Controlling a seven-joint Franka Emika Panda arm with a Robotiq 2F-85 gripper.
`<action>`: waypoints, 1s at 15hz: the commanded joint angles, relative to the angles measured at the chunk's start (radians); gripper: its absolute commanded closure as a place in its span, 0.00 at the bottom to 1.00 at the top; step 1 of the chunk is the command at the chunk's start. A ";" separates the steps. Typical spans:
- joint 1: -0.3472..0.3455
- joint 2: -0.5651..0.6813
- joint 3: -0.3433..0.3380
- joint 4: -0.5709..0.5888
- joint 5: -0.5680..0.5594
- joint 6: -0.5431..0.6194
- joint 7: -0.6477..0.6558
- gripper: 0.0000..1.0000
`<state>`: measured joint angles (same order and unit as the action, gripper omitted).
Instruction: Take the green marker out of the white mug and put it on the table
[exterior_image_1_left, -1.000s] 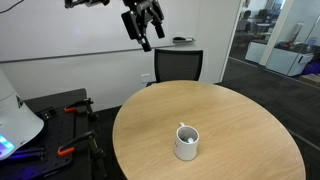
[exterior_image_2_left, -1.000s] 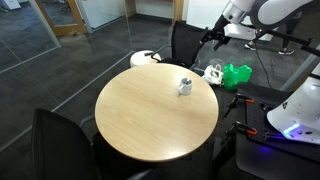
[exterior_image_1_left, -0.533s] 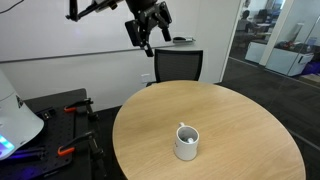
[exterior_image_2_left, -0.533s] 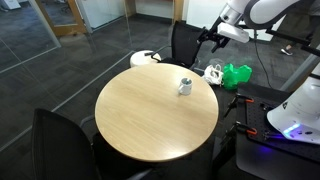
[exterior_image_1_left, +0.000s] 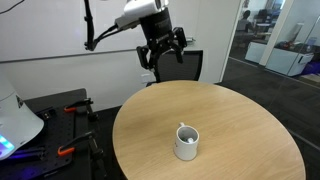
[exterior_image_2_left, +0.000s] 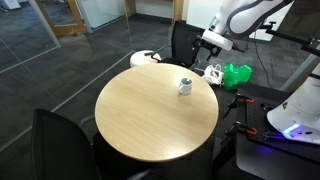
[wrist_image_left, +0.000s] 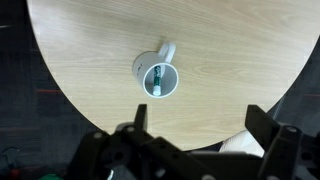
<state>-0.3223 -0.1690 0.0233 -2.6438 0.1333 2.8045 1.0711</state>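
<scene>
Wrist view — green marker (wrist_image_left: 157, 77) inside white mug (wrist_image_left: 157, 76)

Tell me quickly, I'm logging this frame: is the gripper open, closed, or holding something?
Gripper: open, holding nothing; the thin green marker sits in the plain white ceramic mug.

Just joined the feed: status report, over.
Gripper open, empty, raised beside round tan wood table. Short green marker inside plain white ceramic mug. Nothing in between.
</scene>
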 joint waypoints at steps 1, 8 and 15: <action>0.021 0.132 -0.040 0.060 -0.013 0.070 0.113 0.00; 0.054 0.333 -0.097 0.140 0.010 0.180 0.205 0.00; 0.143 0.476 -0.172 0.208 0.157 0.174 0.159 0.00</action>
<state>-0.2028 0.2531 -0.1326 -2.4735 0.2271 2.9655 1.2427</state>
